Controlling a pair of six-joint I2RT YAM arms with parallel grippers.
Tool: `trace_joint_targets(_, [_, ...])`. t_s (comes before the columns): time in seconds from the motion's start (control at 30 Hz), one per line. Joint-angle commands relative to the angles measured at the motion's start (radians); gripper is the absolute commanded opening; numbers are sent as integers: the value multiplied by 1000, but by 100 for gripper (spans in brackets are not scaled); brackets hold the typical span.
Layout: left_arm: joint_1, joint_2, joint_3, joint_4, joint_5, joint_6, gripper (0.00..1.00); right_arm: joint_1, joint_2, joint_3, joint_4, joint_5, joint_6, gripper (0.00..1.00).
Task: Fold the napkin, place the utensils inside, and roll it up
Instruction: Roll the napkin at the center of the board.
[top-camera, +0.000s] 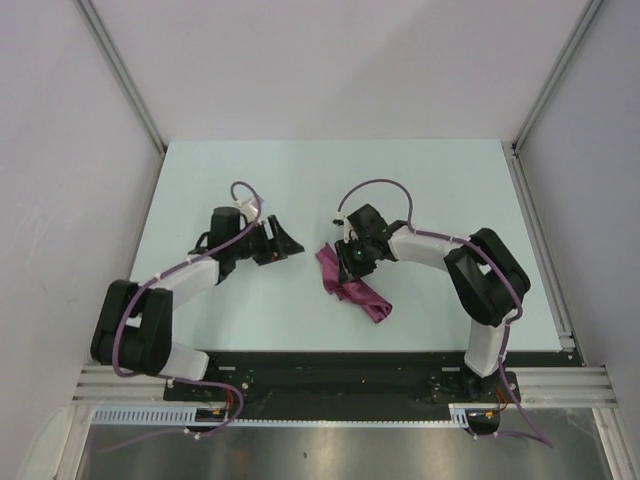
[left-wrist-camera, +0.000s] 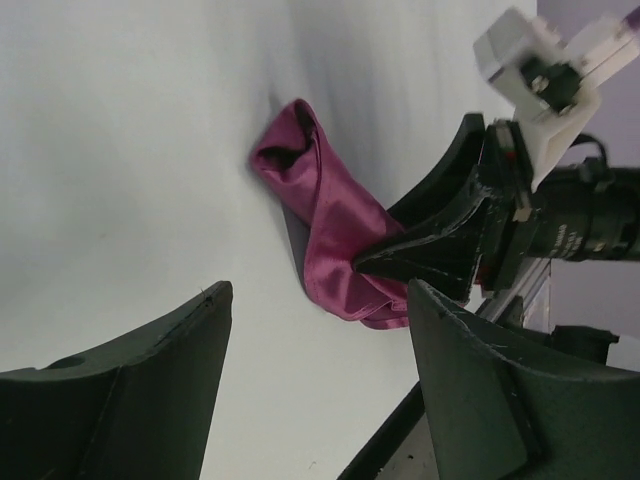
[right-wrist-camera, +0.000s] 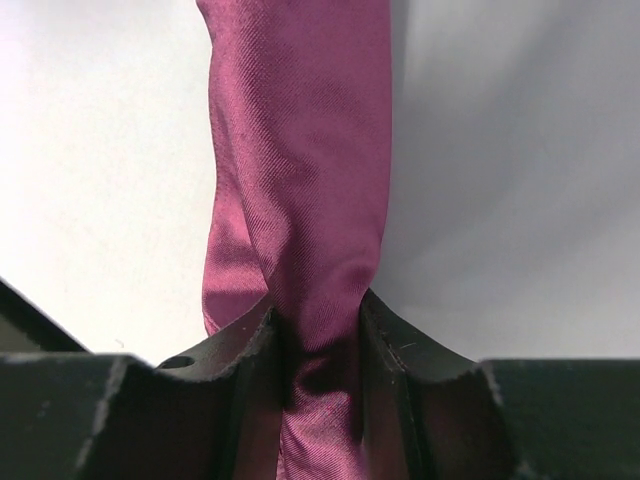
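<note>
The maroon napkin (top-camera: 352, 288) lies bunched into a long roll on the table, running from mid-table toward the front right. My right gripper (top-camera: 347, 262) is shut on its middle; in the right wrist view the cloth (right-wrist-camera: 300, 180) fills the gap between both fingers (right-wrist-camera: 245, 350). The left wrist view shows the same napkin (left-wrist-camera: 325, 220) with the right gripper's dark fingers (left-wrist-camera: 440, 250) clamped on it. My left gripper (top-camera: 290, 243) hangs open to the left of the napkin, apart from it, nothing between its fingers (left-wrist-camera: 130, 390). The utensils are hidden from view.
The pale table (top-camera: 250, 180) is ringed by white walls with metal rails at left (top-camera: 120, 70) and right (top-camera: 540, 220). A black strip (top-camera: 330, 365) runs along the near edge by the arm bases. Purple cables loop over both arms.
</note>
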Motion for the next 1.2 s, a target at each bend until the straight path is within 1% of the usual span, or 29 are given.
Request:
trace_joint_targets(0.0, [-93,107,54,98,-36,-8,75,-39,44,-2,52,-148,-68,35])
trace_joint_targets(0.13, [-171,220,109,117,-59,7,74,-91,70,-22,69,-228,-85,36])
trace_joint_targets(0.2, [-192,244,143,112,-93,16,73,-105,77,-23,74,-276,-97,36])
trace_joint_targets(0.47, [-214,331,201,164,-155,33,71,-168,149,-2,60,-375,-153,38])
trace_joint_targets(0.67, [-243,386,246,210,-130,51,69,-204,186,23,32,-408,-185,41])
trace_joint_targets(0.77, [-265,416,269,221,-101,57,66,-220,202,35,20,-417,-197,41])
trace_joint_targets(0.83, [-277,437,278,219,-84,61,58,-227,208,43,16,-419,-205,42])
trace_joint_targets(0.87, [-279,442,279,218,-87,61,51,-232,211,44,14,-420,-206,42])
trace_joint_targets(0.93, [-280,452,281,206,-93,64,43,-240,209,52,11,-420,-211,43])
trace_joint_targets(0.97, [-280,457,287,195,-101,64,33,-243,209,53,8,-420,-213,44])
trace_joint_targets(1.03, [-280,475,298,169,-107,70,25,-249,208,63,5,-419,-214,46])
trace_joint_targets(1.07, [-280,480,307,164,-109,67,19,-250,206,66,3,-414,-214,50])
trace_joint_targets(1.13, [-280,491,319,146,-104,62,14,-254,199,75,-3,-406,-214,54])
trace_joint_targets(1.17, [-280,503,333,138,-107,59,11,-252,182,79,-4,-387,-210,64])
